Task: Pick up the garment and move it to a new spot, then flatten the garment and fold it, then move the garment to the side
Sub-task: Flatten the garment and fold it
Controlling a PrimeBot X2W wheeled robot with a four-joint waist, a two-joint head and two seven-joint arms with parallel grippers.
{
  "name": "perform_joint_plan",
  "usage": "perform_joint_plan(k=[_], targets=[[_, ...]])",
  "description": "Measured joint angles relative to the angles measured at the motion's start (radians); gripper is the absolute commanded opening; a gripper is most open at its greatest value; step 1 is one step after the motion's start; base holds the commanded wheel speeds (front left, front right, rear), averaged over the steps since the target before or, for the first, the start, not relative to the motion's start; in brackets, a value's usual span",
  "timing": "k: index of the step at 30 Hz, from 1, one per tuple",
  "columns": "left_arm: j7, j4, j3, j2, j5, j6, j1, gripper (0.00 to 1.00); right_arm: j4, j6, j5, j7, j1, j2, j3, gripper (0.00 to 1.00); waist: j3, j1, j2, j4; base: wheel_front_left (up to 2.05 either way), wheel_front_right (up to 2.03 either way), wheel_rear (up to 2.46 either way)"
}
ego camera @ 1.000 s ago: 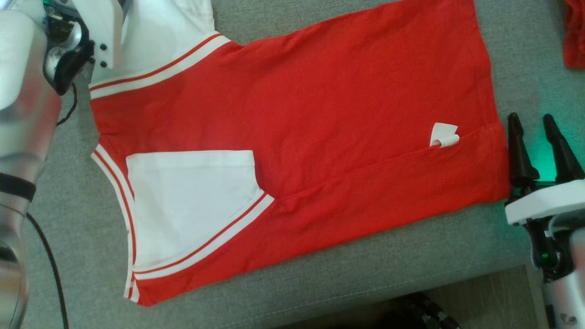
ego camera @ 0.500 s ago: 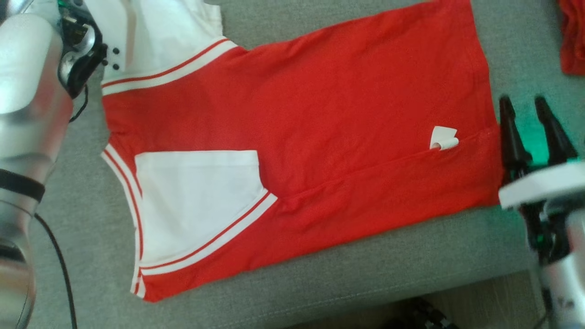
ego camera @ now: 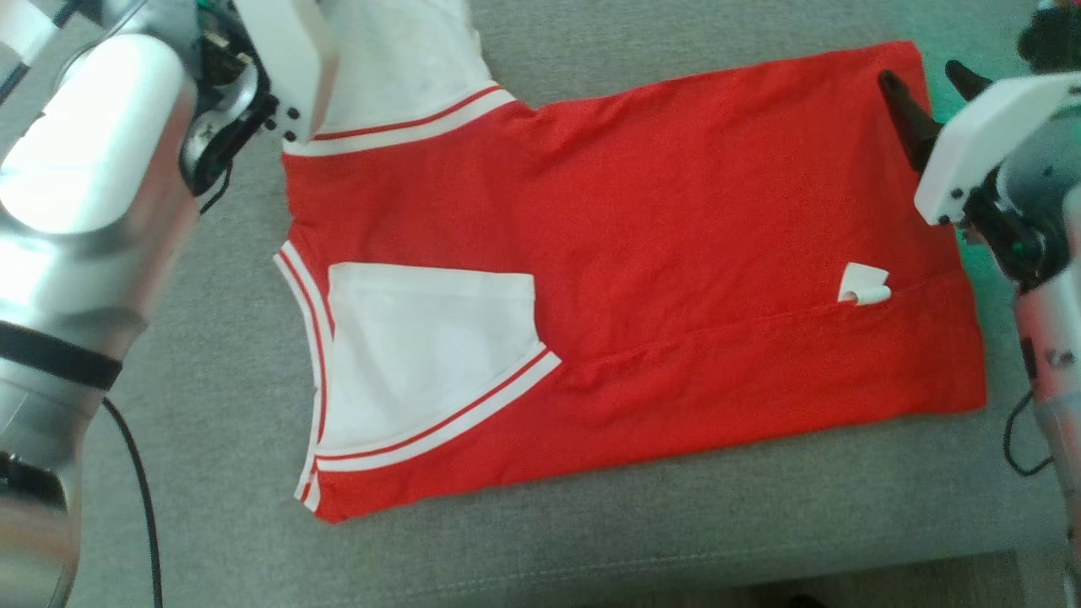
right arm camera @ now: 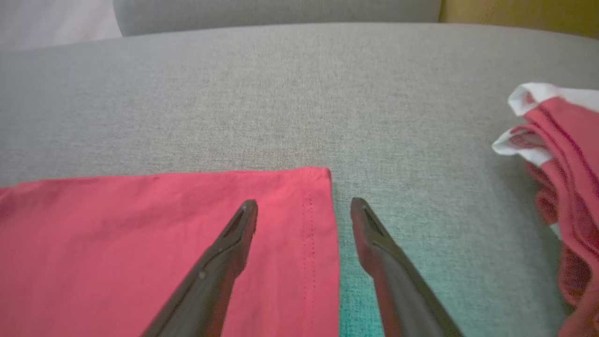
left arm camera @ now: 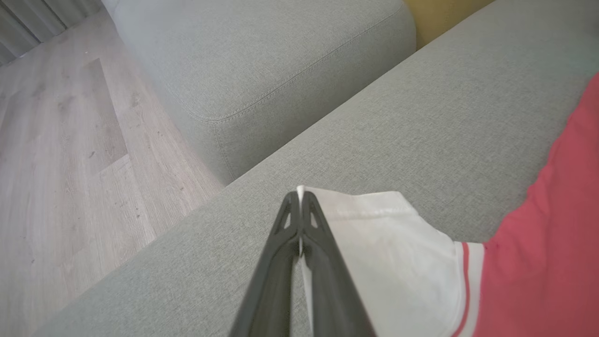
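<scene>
The red garment with white sleeves lies flat on the grey sofa seat. In the left wrist view my left gripper is shut on the edge of the white sleeve, beside the red body. The left wrist housing sits over that sleeve at the head view's top left. My right gripper is open above the garment's far hem corner. In the right wrist view its fingers straddle the hem edge of the red cloth, one over cloth and one over sofa.
A second red-and-white garment lies folded to the right on the seat. A small white label sticks out near the hem. A grey sofa cushion and wooden floor lie beyond the left gripper. A black cable hangs at the left.
The head camera has shifted, so the garment sits further right. My right gripper has moved from the near hem corner up to the far one. The left gripper has shut.
</scene>
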Motion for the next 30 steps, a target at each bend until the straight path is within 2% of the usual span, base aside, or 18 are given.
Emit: perform_joint_plan(k=[7,12,19,20,21,22,24,27,28,30], targets=[[0.032,-0.105,-0.025,0.033,0.0,0.0,0.018,0.0,0.16,0.0,-0.044,0.073,-0.1,0.009,0.019,1.0,-0.011,0.0,0.0,0.023,0.0,0.0,0.0],[0.053,-0.154,-0.026,0.056,-0.001,0.005,0.023,0.0,0.235,0.0,-0.055,0.062,-0.158,0.033,0.019,1.0,-0.005,0.0,0.0,0.029,0.0,0.0,0.0],[0.069,-0.191,-0.03,0.07,-0.011,0.018,0.038,0.0,0.31,0.0,-0.075,0.024,-0.204,0.035,0.033,1.0,0.001,0.0,0.0,0.038,0.0,0.0,0.0],[0.069,-0.193,-0.03,0.071,-0.011,0.018,0.038,0.0,0.322,0.0,-0.075,0.022,-0.208,0.035,0.034,0.91,0.001,0.0,0.0,0.039,0.0,0.0,0.0],[0.069,-0.194,-0.031,0.072,-0.011,0.018,0.038,0.0,0.332,0.0,-0.075,0.018,-0.213,0.035,0.036,0.87,0.001,0.0,0.0,0.04,0.0,0.0,0.0],[0.069,-0.195,-0.031,0.073,-0.011,0.018,0.038,0.0,0.339,0.0,-0.075,0.012,-0.216,0.035,0.037,0.75,0.0,0.0,0.0,0.04,0.0,0.0,0.0],[0.075,-0.195,-0.032,0.076,-0.011,0.018,0.038,0.0,0.356,0.0,-0.075,0.01,-0.222,0.037,0.039,0.66,0.0,0.0,0.0,0.041,0.0,0.0,0.0],[0.077,-0.196,-0.032,0.079,-0.011,0.019,0.04,0.0,0.375,0.0,-0.075,-0.003,-0.235,0.039,0.043,0.32,-0.002,0.0,0.0,0.04,0.0,0.0,0.0],[0.077,-0.196,-0.033,0.079,-0.011,0.019,0.041,0.0,0.381,0.0,-0.077,-0.009,-0.24,0.039,0.044,0.25,-0.003,0.0,0.0,0.04,0.0,0.0,0.0],[0.077,-0.196,-0.035,0.081,-0.011,0.019,0.043,0.0,0.393,0.0,-0.077,-0.016,-0.248,0.039,0.048,0.04,-0.005,0.0,0.0,0.039,0.0,0.0,0.0]])
